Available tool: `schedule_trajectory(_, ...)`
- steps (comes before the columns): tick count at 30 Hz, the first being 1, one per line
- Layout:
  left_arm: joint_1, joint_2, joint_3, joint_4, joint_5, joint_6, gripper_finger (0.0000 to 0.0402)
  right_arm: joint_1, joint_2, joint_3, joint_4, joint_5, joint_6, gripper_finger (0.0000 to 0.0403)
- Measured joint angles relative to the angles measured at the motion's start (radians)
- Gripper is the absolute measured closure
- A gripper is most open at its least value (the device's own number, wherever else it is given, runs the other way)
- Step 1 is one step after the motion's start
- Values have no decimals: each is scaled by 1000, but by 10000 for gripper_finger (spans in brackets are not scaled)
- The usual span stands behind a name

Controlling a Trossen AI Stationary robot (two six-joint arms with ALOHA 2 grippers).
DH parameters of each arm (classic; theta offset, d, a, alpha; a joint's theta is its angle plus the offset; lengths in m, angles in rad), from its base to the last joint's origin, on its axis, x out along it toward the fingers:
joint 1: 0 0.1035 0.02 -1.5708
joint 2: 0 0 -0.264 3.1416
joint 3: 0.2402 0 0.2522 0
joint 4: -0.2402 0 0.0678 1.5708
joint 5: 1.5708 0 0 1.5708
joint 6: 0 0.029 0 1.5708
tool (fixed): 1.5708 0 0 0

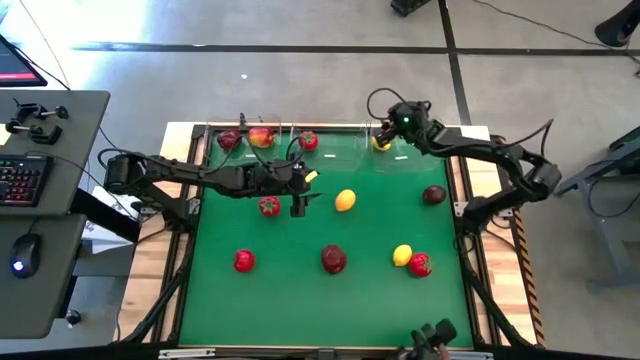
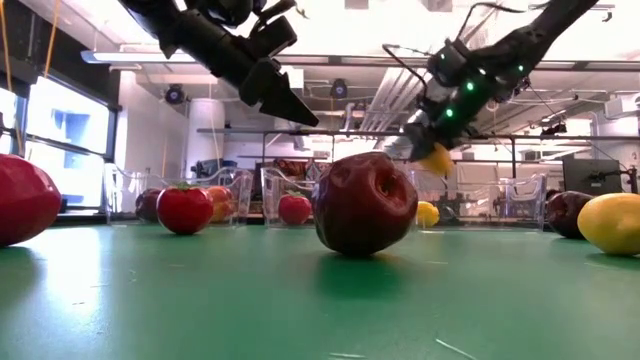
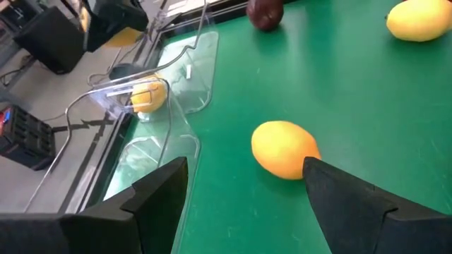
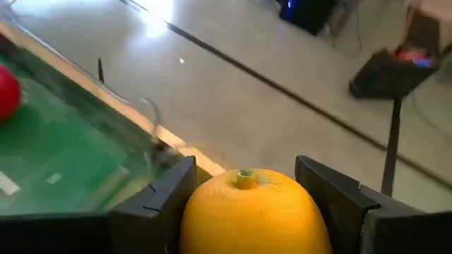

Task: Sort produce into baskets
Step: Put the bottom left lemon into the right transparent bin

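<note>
two dark, near-black jointed arms, slim links, chunky joints. black cables loop off right arm (image 1: 500, 165) wrist; green status lights glow there. left arm (image 1: 190, 178) carries small yellow tag near wrist. fingers (image 3: 353, 204) matte black, wedge-shaped, flat inner faces, angular edges.

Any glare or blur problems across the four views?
Low view: windows and ceiling lights blown out, dark apple sharp. Left wrist view: clear bin walls catch glare. Right wrist view: floor glare, background soft, held orange sharp. High view: evenly lit.
</note>
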Motion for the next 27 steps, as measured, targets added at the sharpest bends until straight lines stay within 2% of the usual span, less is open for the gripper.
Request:
schedule_trajectory(3,0,0,0,7,0,0,133,-36,27,-18,-4,-39,1,194)
schedule_trajectory(11,0,0,0,13,0,0,133,-78,146,-18,-11,-59,-29,194)
schedule_trajectory(27,0,1,0,13,0,0,133,-101,197,-18,-56,5,-5,194)
